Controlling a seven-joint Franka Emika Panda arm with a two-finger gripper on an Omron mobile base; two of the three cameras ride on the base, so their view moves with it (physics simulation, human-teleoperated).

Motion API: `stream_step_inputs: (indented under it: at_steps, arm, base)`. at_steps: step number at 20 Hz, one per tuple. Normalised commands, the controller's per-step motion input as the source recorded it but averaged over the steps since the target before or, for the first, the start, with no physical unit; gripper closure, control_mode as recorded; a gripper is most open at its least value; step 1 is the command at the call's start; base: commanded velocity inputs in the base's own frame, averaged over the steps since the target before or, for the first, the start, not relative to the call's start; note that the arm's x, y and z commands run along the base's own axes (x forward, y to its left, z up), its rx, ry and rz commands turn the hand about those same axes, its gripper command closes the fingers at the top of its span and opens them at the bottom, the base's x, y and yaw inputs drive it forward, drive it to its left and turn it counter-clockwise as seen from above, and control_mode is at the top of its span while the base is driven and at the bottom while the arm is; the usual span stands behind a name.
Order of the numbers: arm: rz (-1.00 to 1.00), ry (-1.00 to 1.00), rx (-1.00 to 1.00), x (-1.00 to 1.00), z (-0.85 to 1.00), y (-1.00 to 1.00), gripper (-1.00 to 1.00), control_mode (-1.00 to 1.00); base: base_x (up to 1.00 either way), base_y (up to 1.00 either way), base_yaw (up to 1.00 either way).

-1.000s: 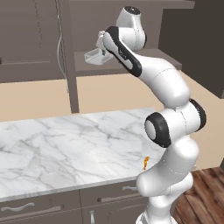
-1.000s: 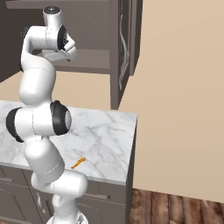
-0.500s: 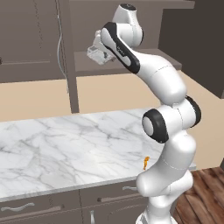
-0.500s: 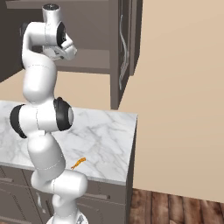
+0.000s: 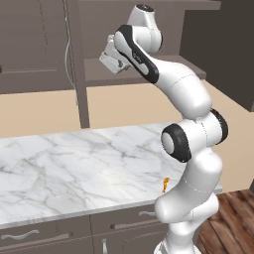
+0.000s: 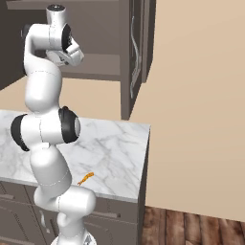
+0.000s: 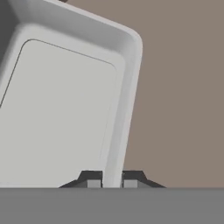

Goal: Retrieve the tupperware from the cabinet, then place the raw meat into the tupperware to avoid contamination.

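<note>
The tupperware (image 7: 65, 109) is a whitish shallow container seen close up in the hand view. My gripper (image 7: 111, 179) is shut on its right rim wall, one fingertip on each side. In the left base view the gripper (image 5: 115, 60) holds the tupperware (image 5: 108, 55) just above the inner shelf (image 5: 99, 72) of the open cabinet (image 5: 34, 44). From the right base view the tupperware (image 6: 72, 51) shows beside the hand, in front of the cabinet (image 6: 103, 28). The raw meat (image 5: 165, 184), a tiny orange morsel (image 6: 86, 178), lies on the marble counter near its front edge, close to the robot's base.
The cabinet door (image 6: 136, 52) stands open to the right of the hand, its silver bar handle (image 6: 134, 48) facing out. The marble counter (image 5: 74, 168) spreads below the shelf, with drawers (image 5: 44, 238) under it. The counter ends at a beige wall (image 6: 191, 105) on the right.
The hand has risen slightly with the tupperware in it and the upper arm has straightened. The meat has not moved.
</note>
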Motion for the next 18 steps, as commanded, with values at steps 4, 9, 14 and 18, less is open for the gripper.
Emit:
stream_step_inputs:
  at_steps: [4, 9, 14, 18]
  arm:
    - [0.0, -0.08, 0.0, 0.0, 0.0, 0.01, 1.0, -1.0]
    - [0.0, -0.18, 0.0, 0.0, 0.01, 0.01, 1.0, -1.0]
    - [0.0, -0.17, 0.0, 0.0, 0.0, 0.0, 1.0, -1.0]
    - [0.0, -0.19, 0.01, -0.05, 0.05, 0.0, 1.0, -1.0]
  base:
    - [0.0, 0.0, 0.0]
    - [0.0, 0.0, 0.0]
    - [0.0, 0.0, 0.0]
    - [0.0, 0.0, 0.0]
